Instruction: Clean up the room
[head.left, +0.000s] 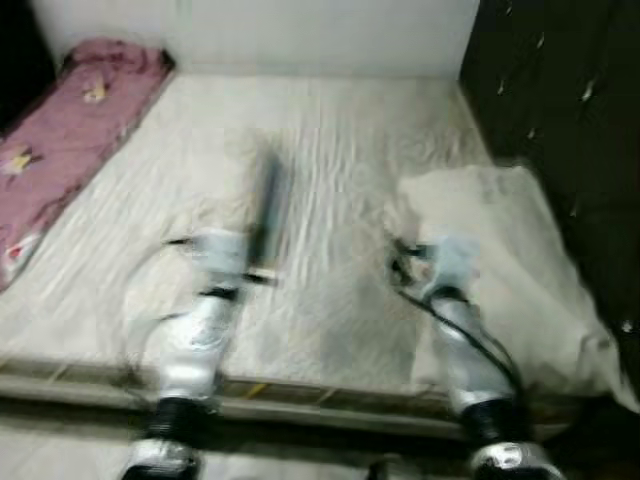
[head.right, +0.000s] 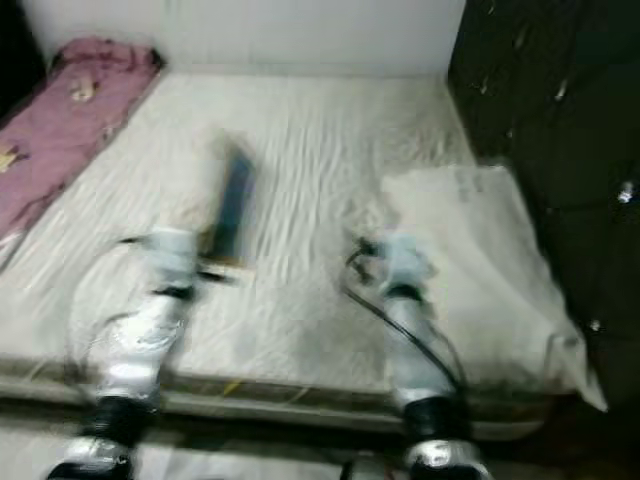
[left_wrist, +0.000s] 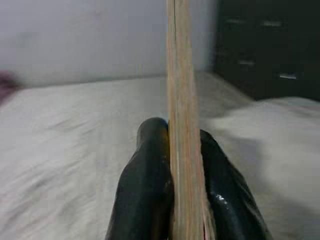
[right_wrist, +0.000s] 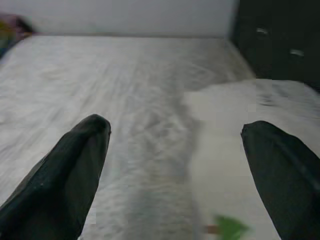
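- The left gripper (left_wrist: 182, 165) holds its black fingers (left_wrist: 145, 190) clamped on a thin, flat, dark-faced board with a pale wooden edge (left_wrist: 182, 100); it may be a book, as the head views are blurred.
- The board stands on edge, rising beyond the fingertips above the white-sheeted bed (head.left: 330, 180).
- The right gripper (right_wrist: 175, 145) hovers with fingers wide apart; a white pillow (head.left: 510, 250) lies just beside them.
- A pink patterned blanket (head.left: 70, 130) lies well apart from the left fingers.
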